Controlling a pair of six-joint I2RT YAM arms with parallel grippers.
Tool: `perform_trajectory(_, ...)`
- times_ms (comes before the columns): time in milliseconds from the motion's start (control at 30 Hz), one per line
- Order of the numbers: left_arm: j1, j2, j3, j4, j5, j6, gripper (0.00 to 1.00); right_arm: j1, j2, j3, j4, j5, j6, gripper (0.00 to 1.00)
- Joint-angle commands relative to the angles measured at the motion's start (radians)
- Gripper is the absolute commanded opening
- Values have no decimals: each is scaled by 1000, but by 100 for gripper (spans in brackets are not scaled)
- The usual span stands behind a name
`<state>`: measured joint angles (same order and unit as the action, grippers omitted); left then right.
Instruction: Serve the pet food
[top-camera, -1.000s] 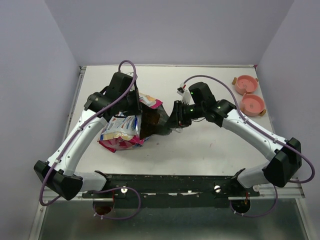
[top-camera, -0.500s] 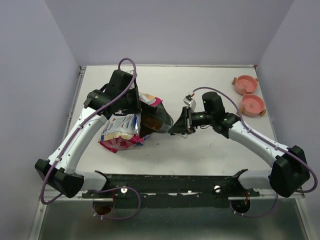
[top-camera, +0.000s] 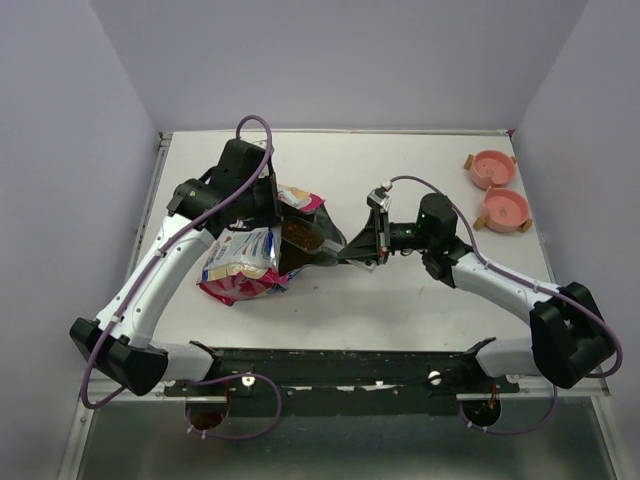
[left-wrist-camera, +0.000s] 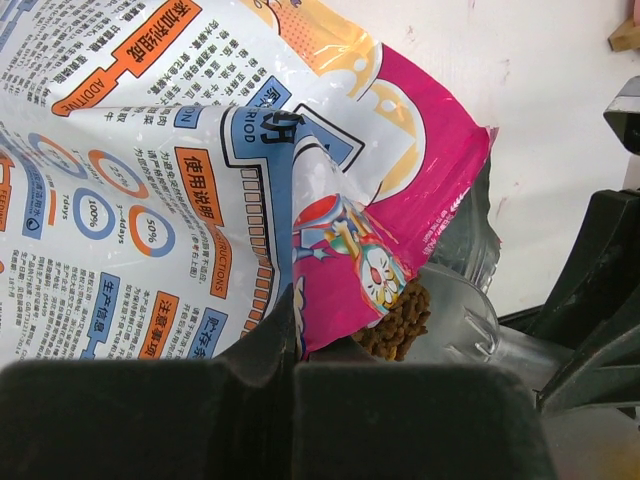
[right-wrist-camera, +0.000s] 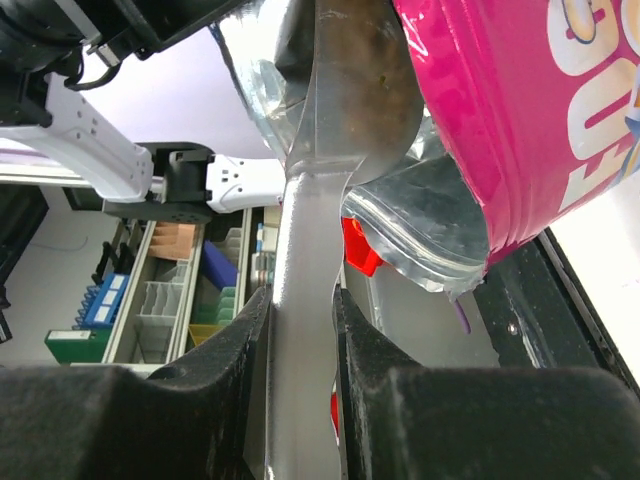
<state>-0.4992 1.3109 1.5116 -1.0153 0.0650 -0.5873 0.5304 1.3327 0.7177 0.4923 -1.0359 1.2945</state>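
From the overhead camera I see the left gripper (top-camera: 276, 207) pressed together on the upper lip of the bag (top-camera: 238, 266), holding its mouth open toward the other arm. The right gripper (top-camera: 372, 241) is pinching the handle of the clear scoop (top-camera: 345, 253), whose cup sits inside that mouth. The pet food (top-camera: 303, 239) shows as a dark brown patch straight ahead of the right gripper's fingertips, at the far end of the scoop; the scoop's long axis runs in line with that gripper — from the jaws into the bag. The pink bowls (top-camera: 505, 208) lie behind the right gripper, well apart from it on the table (top-camera: 420, 300); so the right arm is the nearer one for serving. The coming move, as I judge it, is a draw-back along the handle's axis, then a swing away from the bag.

The left wrist camera gives what the overhead cannot: loose pellets heaped at the bag's mouth, just beyond the clamped jaws and off to one side, with the scoop's clear cup against them. The bowls are out of this view but for a bit of one at the top right corner.

The right wrist camera shows the handle held between both fingers (right-wrist-camera: 250, 345), the jaws partway apart around it. A brownish tint through the cup suggests pellets inside, though the plastic is too cloudy for me to say how full it is. The bag's pink wall sits just beside the cup — close enough to snag on the way out.
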Motion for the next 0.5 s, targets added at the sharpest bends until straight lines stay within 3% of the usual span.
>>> perform_trajectory(0, -4, -55, 82, 87, 78, -20, 0, -4, 25, -34, 252, -65, 89, 0)
perform_trajectory(233, -4, -84, 101, 78, 18, -22, 0, -3, -20, -64, 146, -61, -12, 0)
perform_trajectory(367, -2, -102, 98, 80, -2, -31, 0, -3, 40, -80, 297, -56, 9, 0)
perform_trajectory(467, -1, -101, 120, 63, -5, -26, 0, -4, 132, -92, 643, -90, 225, 0)
